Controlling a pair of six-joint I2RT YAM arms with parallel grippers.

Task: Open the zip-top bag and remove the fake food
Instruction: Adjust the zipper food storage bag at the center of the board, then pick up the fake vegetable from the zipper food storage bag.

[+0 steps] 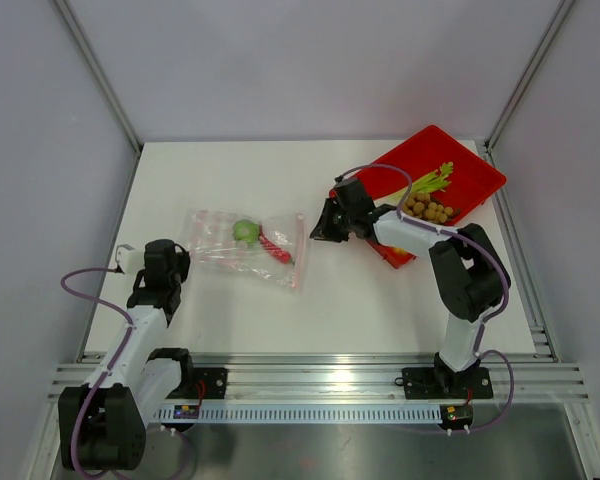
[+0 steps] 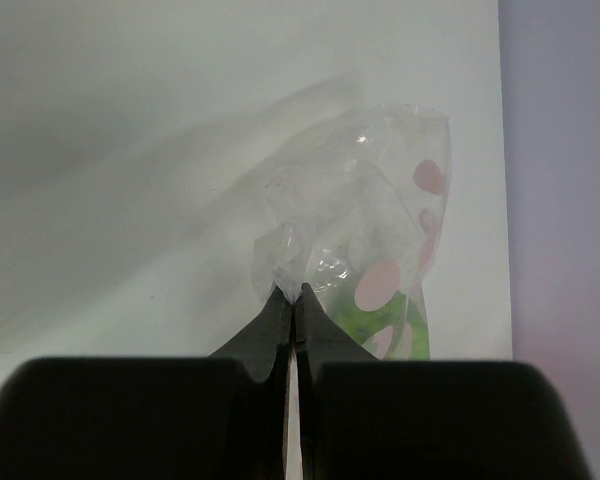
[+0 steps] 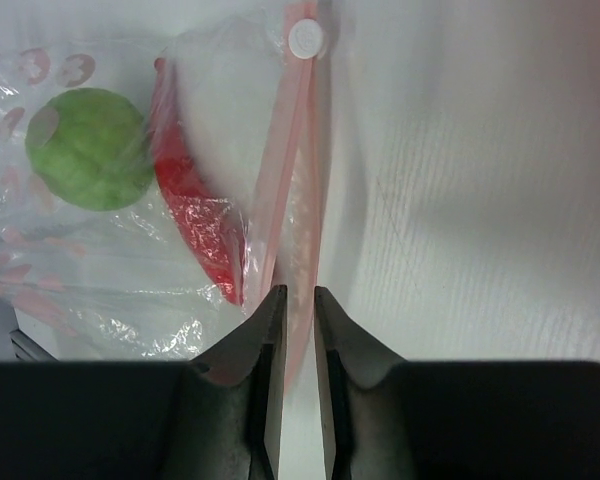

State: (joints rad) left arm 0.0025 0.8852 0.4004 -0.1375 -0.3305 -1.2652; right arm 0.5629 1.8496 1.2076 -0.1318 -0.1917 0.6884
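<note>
The zip-top bag [image 1: 245, 245] lies crinkled on the table left of centre, its pink-red zip strip [image 3: 295, 140] on its right end. Inside the bag show a green round fruit [image 1: 245, 231] [image 3: 90, 148] and a red piece [image 1: 273, 247] [image 3: 195, 200] of the fake food. My left gripper [image 1: 187, 256] [image 2: 292, 295] is shut on the bag's [image 2: 360, 220] clear left corner. My right gripper [image 1: 318, 228] [image 3: 298, 292] sits at the bag's right edge. Its jaws stand a narrow gap apart, with the end of the zip strip beyond their tips.
A red tray [image 1: 470, 165] at the back right holds a green celery stalk [image 1: 432, 183] and several tan balls [image 1: 428, 209]. The right arm reaches across the tray's near corner. A white slider [image 3: 305, 38] sits at the strip's far end.
</note>
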